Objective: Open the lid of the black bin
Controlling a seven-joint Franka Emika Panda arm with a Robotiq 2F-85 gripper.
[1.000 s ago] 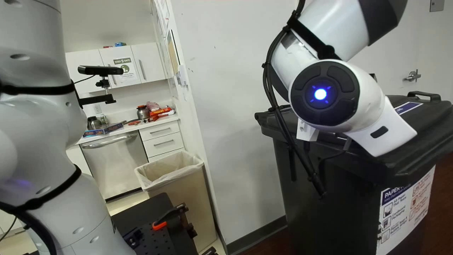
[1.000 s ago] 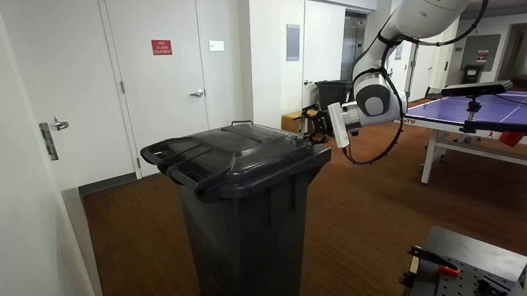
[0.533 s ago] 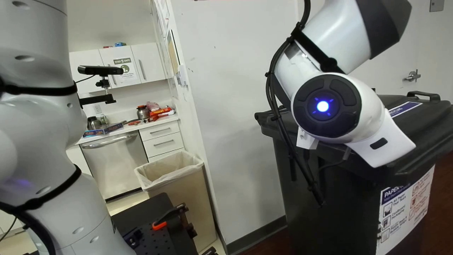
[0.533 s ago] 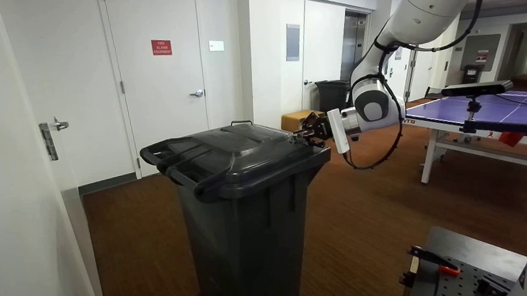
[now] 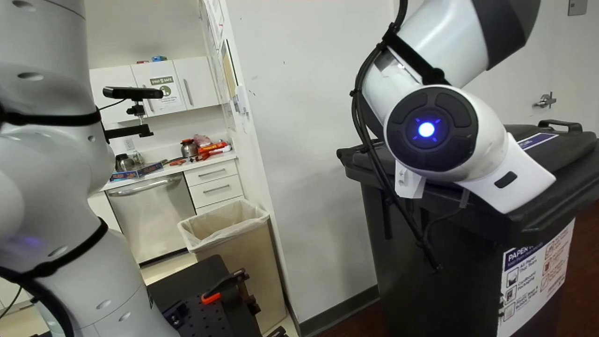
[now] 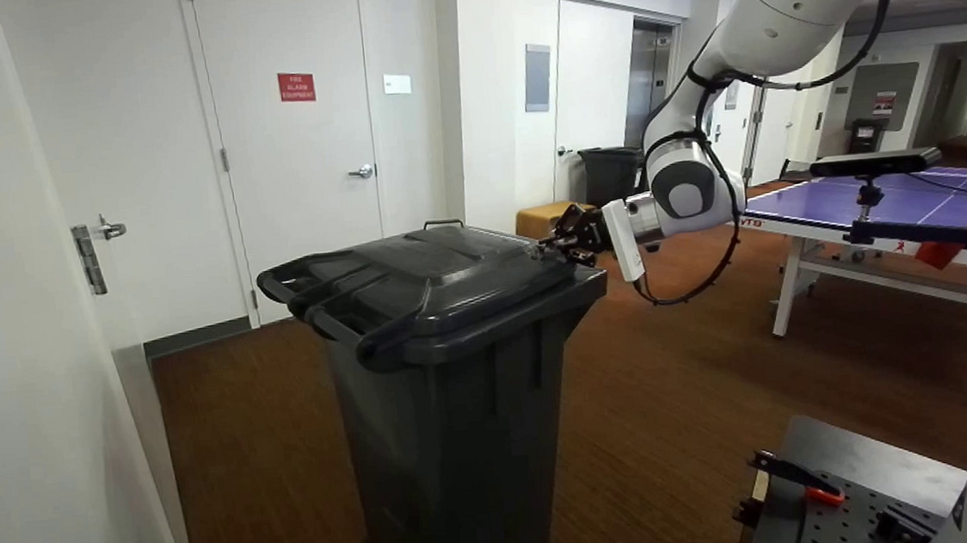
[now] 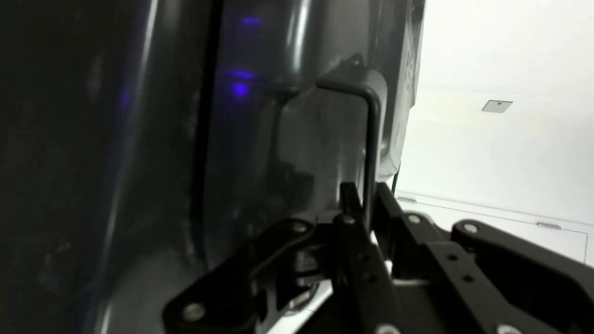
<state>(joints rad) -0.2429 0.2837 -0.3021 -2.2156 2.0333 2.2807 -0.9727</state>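
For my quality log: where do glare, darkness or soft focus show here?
Wrist view: streaky glare and blue glints on the lid, gripper slightly blurred, wall nearly washed out; in both exterior views, dark sides on the black bin; in an exterior view, blue light white at its centre.

The lid (image 6: 448,261), the wheelie bin (image 6: 454,446) and the fingers (image 7: 388,206) are black; the bin's sticker (image 5: 536,281) is white with a navy heading and orange print. The arm (image 6: 775,34) is white with dark-grey sections and a blue light (image 5: 426,129), the ping-pong table (image 6: 918,198) purple with white lines.
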